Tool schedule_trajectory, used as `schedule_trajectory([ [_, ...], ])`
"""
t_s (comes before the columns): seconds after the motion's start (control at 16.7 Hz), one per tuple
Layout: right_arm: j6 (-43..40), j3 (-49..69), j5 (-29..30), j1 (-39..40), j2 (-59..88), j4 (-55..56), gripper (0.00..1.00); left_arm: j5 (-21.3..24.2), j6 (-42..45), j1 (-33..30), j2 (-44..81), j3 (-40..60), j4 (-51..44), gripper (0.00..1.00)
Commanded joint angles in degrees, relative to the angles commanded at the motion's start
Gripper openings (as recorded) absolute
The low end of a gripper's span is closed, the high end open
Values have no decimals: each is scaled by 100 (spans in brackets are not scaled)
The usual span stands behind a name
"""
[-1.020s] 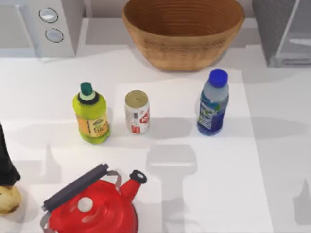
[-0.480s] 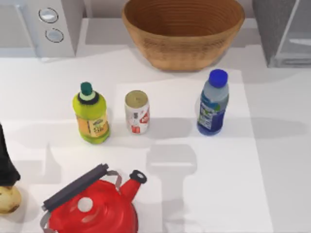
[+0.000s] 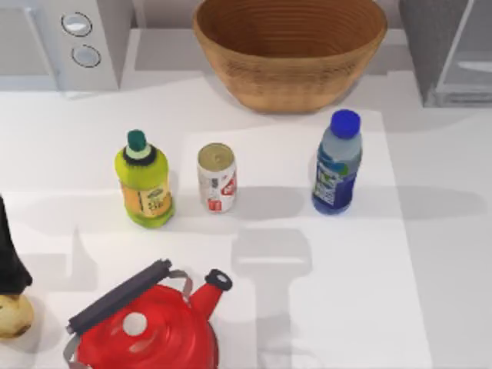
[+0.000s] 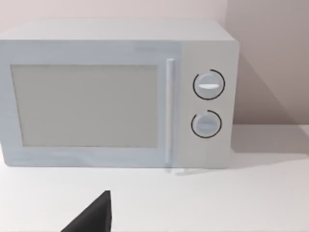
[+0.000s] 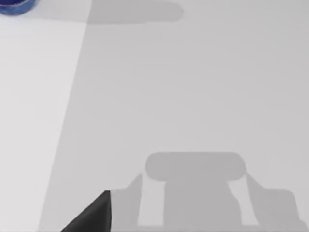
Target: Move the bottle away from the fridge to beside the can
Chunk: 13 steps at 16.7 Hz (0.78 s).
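The clear bottle with a blue cap and blue label stands upright right of the table's middle, well in front of the dark grey fridge at the back right. The white-silver can with a red mark stands upright to the bottle's left, a wide gap between them. In the right wrist view the bottle's blue base sits far off, and a dark corner of my right gripper hangs over bare table. My left arm is at the left edge; a dark corner of its gripper faces the microwave.
A yellow-green bottle stands left of the can. A red kettle sits at the front left, a wicker basket at the back middle, a white microwave at the back left. A yellowish round thing lies at the left edge.
A shadow at the table's front right edge has gone and the shadow in the middle has shifted slightly. The bottle, the can and the other objects have not moved.
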Motion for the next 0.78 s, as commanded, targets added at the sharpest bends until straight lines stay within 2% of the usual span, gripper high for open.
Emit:
schedule_trajectory([
  [0.18, -715, 383, -522, -721, 662, 87, 100, 0, 0, 0, 0, 0, 0, 100],
  [0.36, -1978, 911, -1307, -1965, 1871, 157, 100, 0, 0, 0, 0, 0, 0, 100],
  [0.54, -3786, 1481, -2190, -3489, 3581, 212, 100, 0, 0, 0, 0, 0, 0, 100],
  [0.78, -6701, 2254, -3319, -5766, 6220, 193, 100, 0, 0, 0, 0, 0, 0, 100],
])
